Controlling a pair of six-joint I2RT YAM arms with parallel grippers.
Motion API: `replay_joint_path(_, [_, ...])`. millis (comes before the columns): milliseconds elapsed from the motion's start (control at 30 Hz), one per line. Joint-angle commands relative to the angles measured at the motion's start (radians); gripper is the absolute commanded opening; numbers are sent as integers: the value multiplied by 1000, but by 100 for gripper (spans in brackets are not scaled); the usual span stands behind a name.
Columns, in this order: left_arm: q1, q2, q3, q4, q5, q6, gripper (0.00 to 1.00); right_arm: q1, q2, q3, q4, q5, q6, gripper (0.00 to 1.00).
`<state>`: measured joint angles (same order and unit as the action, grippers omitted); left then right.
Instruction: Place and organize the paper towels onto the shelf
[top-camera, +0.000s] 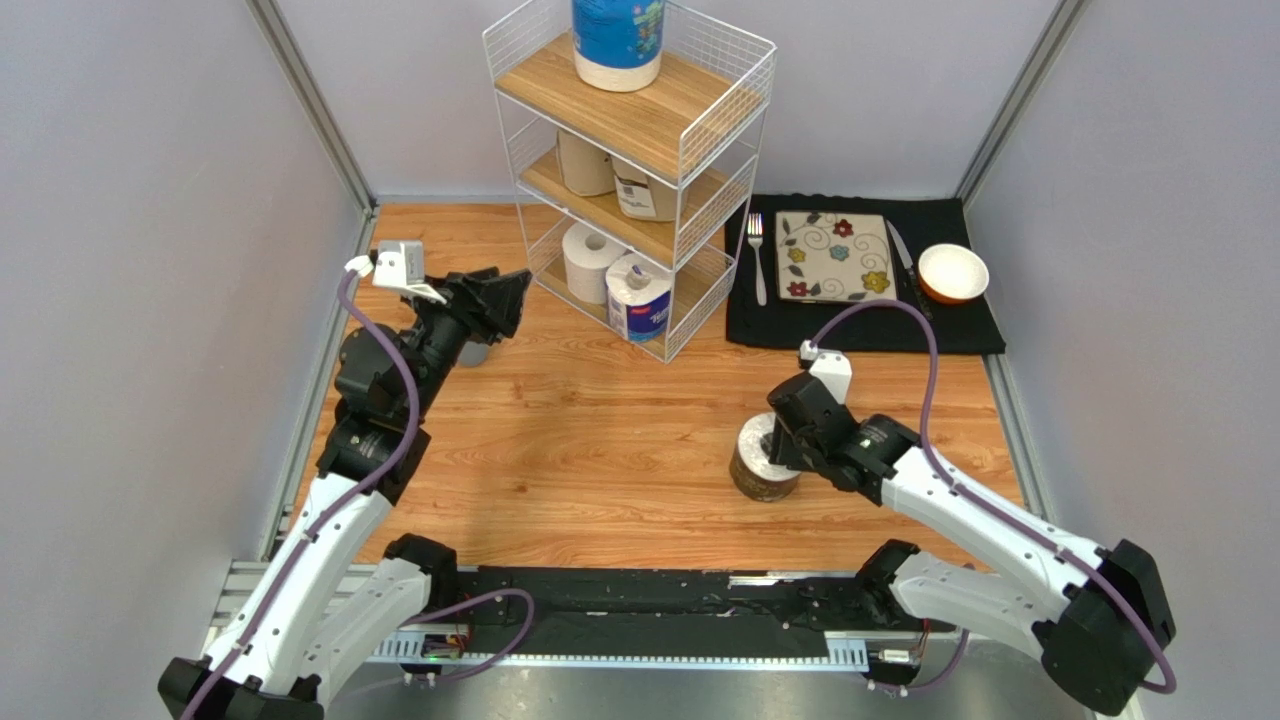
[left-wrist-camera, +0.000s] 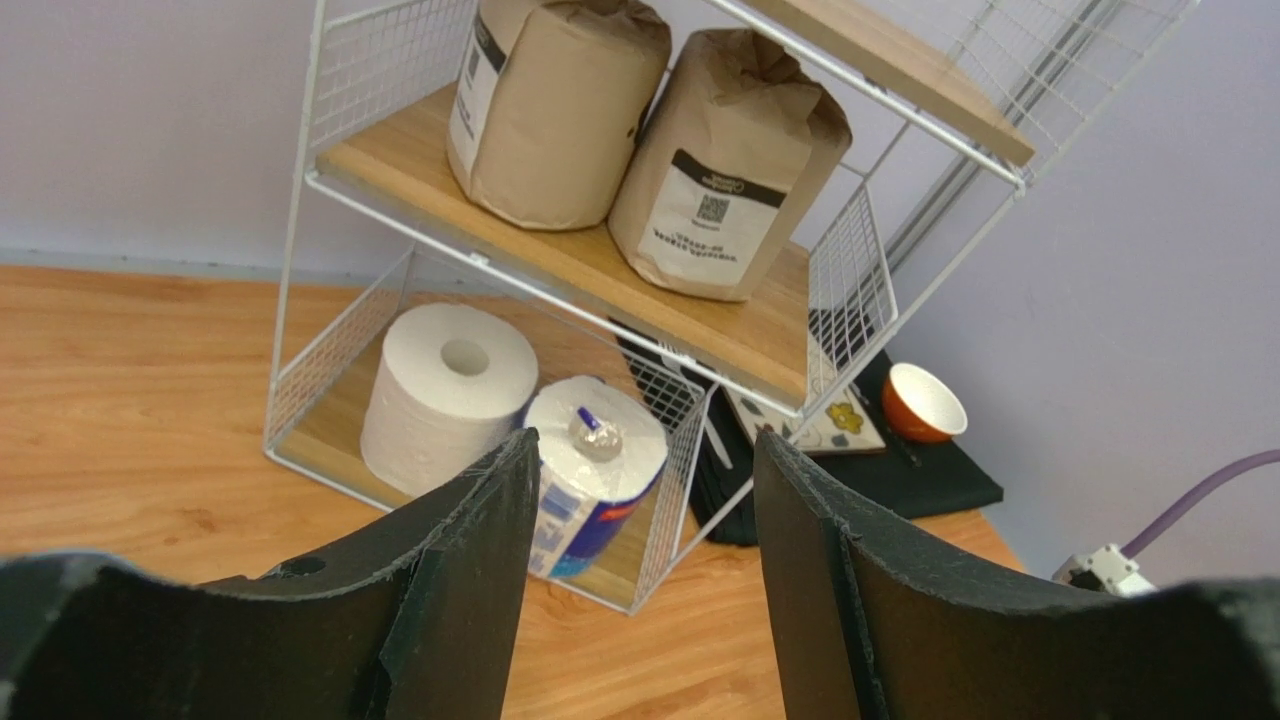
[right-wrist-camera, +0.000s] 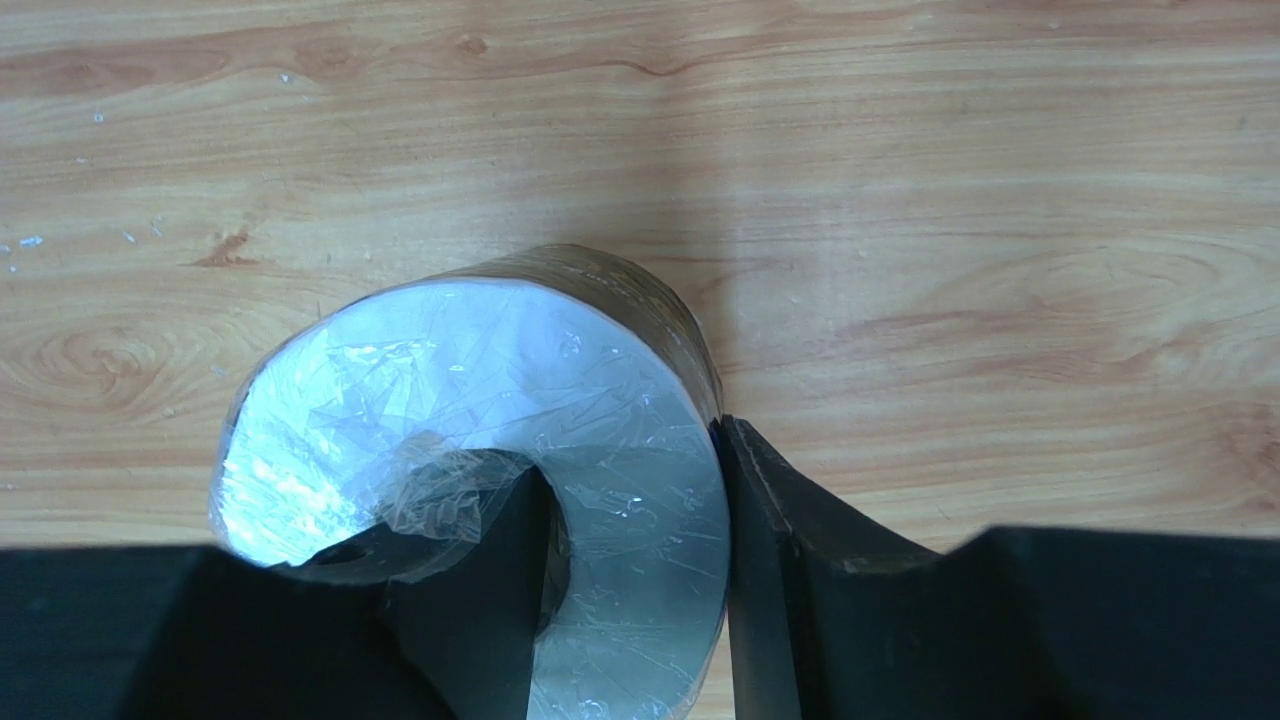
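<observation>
My right arm (top-camera: 962, 510) bends down, its right gripper (right-wrist-camera: 628, 465) clamped on the wall of a stubby dark-wrapped paper towel roll (right-wrist-camera: 451, 360) with a glossy top, one finger in the core. My left gripper (left-wrist-camera: 643, 450) gapes empty.

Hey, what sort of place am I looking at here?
Probably a robot test cell staged like a home: plain grey partition panels enclose a small wooden tabletop, two white robot arms are bolted along its near edge, and a white wire shelf holds paper towel rolls.
</observation>
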<state>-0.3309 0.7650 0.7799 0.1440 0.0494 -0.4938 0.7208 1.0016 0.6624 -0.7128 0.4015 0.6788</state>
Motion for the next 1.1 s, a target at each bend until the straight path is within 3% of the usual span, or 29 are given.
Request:
replay_joint_path(0, [6, -55, -50, -32, 40, -48, 63, -3, -99, 112, -74, 11, -45, 8])
replay_joint_path(167, [6, -95, -109, -95, 30, -60, 63, -3, -158, 331, -56, -131, -204, 13])
replay_joint_path(267, [6, -110, -128, -115, 26, -66, 63, -3, -103, 582, -48, -257, -303, 5])
replay_joint_path(400, [6, -121, -140, -133, 21, -71, 63, 6, 58, 922, -68, -497, -392, 4])
replay_joint_path(500, [6, -127, -143, -138, 26, -80, 63, 20, 214, 1204, -115, -596, -444, 3])
replay_joint_path(567, [6, -136, -148, -165, 36, -84, 63, 51, 343, 1407, -145, -627, -467, 3])
replay_joint_path(733, [6, -170, -168, -181, 33, -98, 63, 89, 602, 1738, -178, -624, -524, 4])
replay_joint_path(800, [6, -187, -176, -182, 35, -104, 63, 89, 644, 1818, -143, -584, -538, 4])
replay_joint_path(1067, [6, -213, -203, -204, 50, -120, 63, 89, 692, 1760, 185, -414, -614, 4])
